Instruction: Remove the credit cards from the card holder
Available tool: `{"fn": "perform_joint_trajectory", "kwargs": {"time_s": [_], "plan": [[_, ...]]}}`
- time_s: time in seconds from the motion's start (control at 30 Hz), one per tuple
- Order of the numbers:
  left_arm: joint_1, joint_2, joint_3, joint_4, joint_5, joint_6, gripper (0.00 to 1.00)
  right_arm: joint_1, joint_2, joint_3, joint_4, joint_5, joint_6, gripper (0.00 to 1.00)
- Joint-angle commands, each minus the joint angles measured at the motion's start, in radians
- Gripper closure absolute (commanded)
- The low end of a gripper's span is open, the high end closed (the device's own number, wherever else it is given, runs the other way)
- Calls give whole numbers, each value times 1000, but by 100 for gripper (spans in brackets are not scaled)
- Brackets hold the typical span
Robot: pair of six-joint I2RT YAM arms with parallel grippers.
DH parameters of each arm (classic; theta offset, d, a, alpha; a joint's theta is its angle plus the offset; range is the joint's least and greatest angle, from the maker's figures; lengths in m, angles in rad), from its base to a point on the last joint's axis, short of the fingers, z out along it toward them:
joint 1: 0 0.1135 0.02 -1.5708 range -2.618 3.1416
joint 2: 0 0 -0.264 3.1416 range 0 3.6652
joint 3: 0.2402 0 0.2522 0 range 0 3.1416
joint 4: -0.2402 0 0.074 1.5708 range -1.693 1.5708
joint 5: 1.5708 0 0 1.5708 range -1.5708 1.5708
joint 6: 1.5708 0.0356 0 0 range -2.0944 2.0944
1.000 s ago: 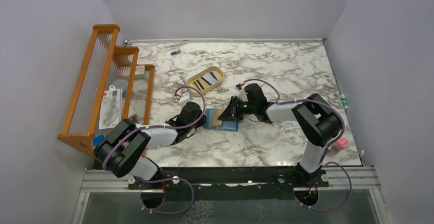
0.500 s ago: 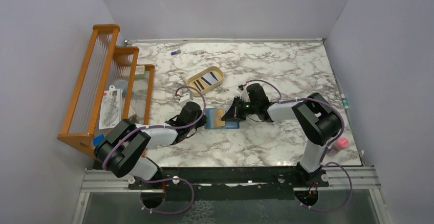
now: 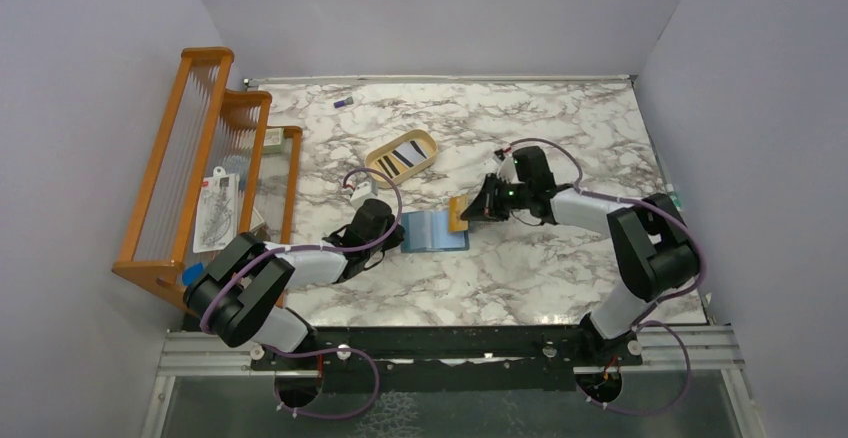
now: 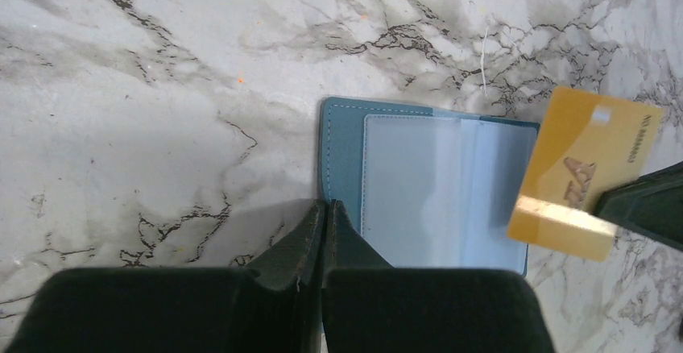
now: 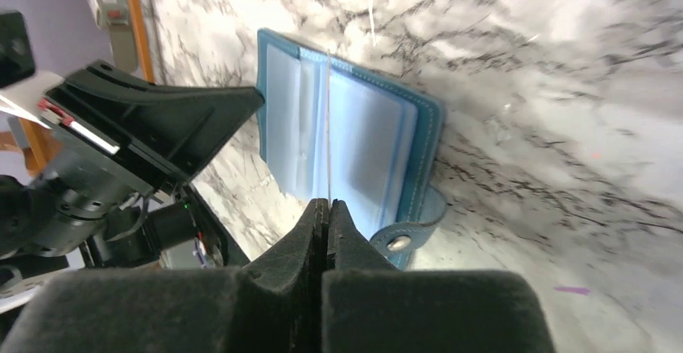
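The teal card holder (image 3: 433, 230) lies open on the marble table, pale blue pockets up; it also shows in the left wrist view (image 4: 427, 180) and the right wrist view (image 5: 362, 139). My left gripper (image 3: 396, 235) is shut, and its tips (image 4: 326, 206) rest on the holder's left edge. My right gripper (image 3: 470, 208) is shut on a tan credit card (image 3: 458, 214) and holds it just off the holder's right end. The card is clear in the left wrist view (image 4: 584, 172) and edge-on in the right wrist view (image 5: 329, 127). The snap tab (image 5: 399, 242) sticks out beside the holder.
A tan oval tray (image 3: 425, 144) holding striped cards (image 3: 403, 155) stands behind the holder. A wooden rack (image 3: 205, 168) with papers fills the left side. A small purple item (image 3: 343, 103) lies at the back. A pink object (image 3: 667, 280) sits at the right edge.
My right gripper has moved right and slightly back, drawing the tan card out of the holder. The holder now lies flat and open. My left gripper has stayed on its left edge.
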Motion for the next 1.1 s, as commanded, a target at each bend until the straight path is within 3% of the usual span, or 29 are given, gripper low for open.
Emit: {"fn": "perform_joint_trajectory", "kwargs": {"time_s": [0.0, 0.3, 0.47, 0.83, 1.07], "plan": [[-7, 13, -7, -52, 23, 19, 100, -59, -72, 71, -104, 7, -101, 99], [-7, 14, -14, -44, 27, 25, 100, -62, -47, 310, -115, -96, -228, 99], [-6, 4, -8, -44, 43, 39, 100, -59, 105, 538, -182, -131, -283, 99], [-6, -56, -37, -46, 44, 38, 100, 57, 464, 1080, -456, -16, -438, 99], [-4, -101, -62, -65, 41, 30, 100, 119, 628, 1297, -580, 39, -526, 99]]}}
